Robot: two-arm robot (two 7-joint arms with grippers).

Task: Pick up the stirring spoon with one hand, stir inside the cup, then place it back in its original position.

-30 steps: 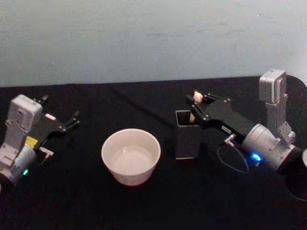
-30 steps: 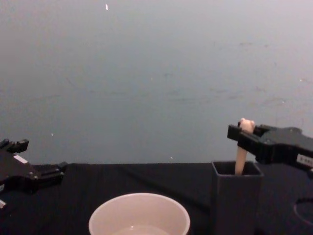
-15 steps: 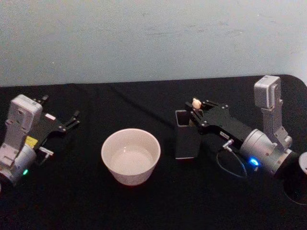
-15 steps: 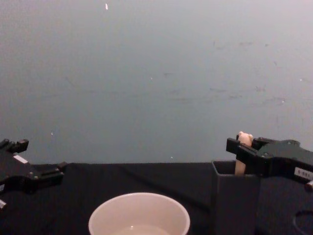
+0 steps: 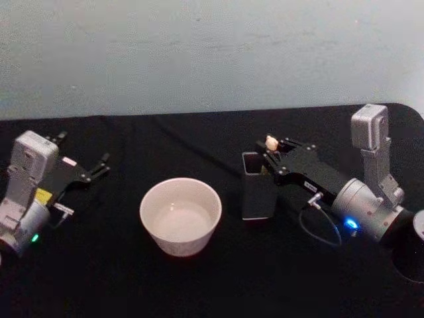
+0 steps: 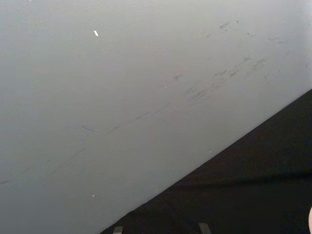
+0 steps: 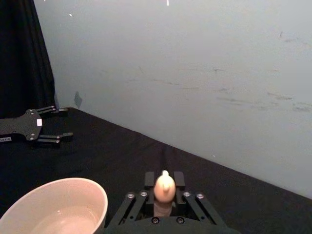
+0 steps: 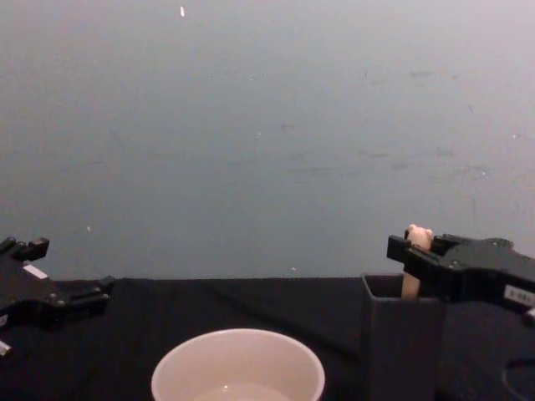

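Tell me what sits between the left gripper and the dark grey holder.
The cup sits between the left gripper and the dark grey holder, clearest in the head view.

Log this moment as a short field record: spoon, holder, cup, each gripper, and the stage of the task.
spoon: the stirring spoon stands upright in the holder, bear-head top above the rim
holder: dark grey square holder, to the right of the cup
cup: cream-white cup near the table's middle, apart from the holder
right gripper: right gripper at the spoon's handle just above the holder, fingers closed on it
left gripper: left gripper parked at the left, fingers open, holding nothing
stage: spoon gripped inside the holder; whether stirring is done cannot be told
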